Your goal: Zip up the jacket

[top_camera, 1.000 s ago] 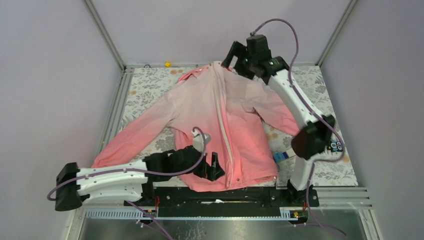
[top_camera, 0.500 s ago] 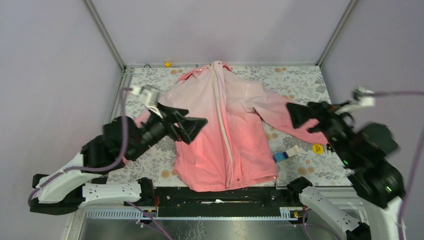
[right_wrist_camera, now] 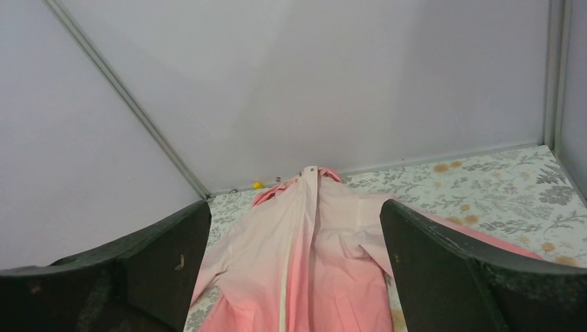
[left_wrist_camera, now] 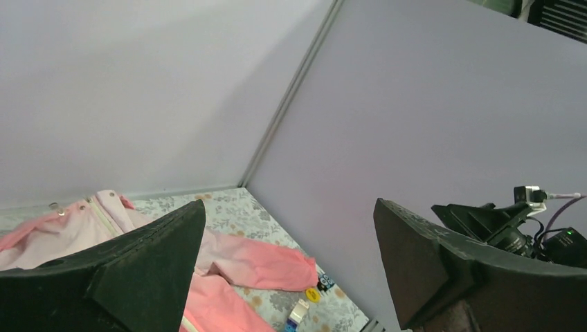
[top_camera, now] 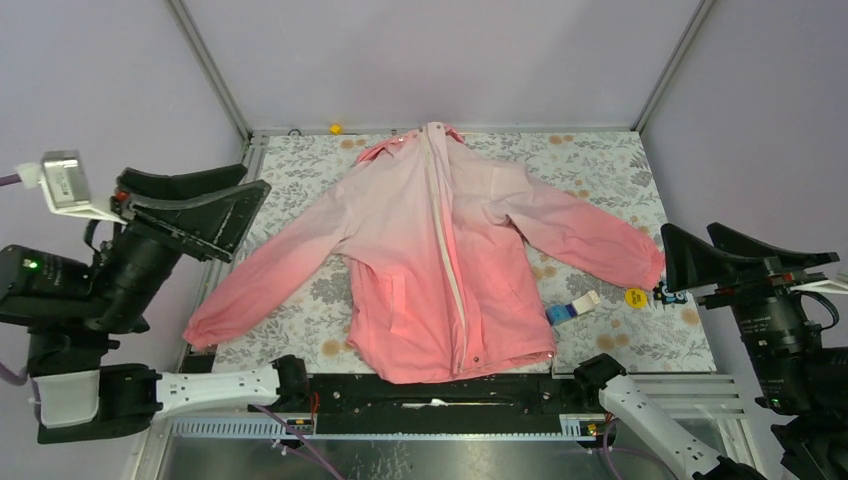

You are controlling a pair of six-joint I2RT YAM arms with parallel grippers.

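While jacket [top_camera: 420, 250] lies zipped, yellow sticker [top_camera: 636, 296], print illegible

Pink jacket [top_camera: 440, 270], spread flat, floral table [top_camera: 600, 160]

zipper [top_camera: 447, 250]: pull way too tiny to spot in any view
right wrist view: jacket [right_wrist_camera: 311, 242] sleeves vanish behind the right gripper [right_wrist_camera: 295, 204], hem runs off the bottom edge
left wrist view: left gripper [left_wrist_camera: 289, 202] blocks most of the jacket's front
right of the jacket: blue-white thing [top_camera: 572, 306] and yellow disc [top_camera: 636, 296], no clue what they are
past the collar [top_camera: 432, 131]: yellow speck [top_camera: 335, 128], too small to name
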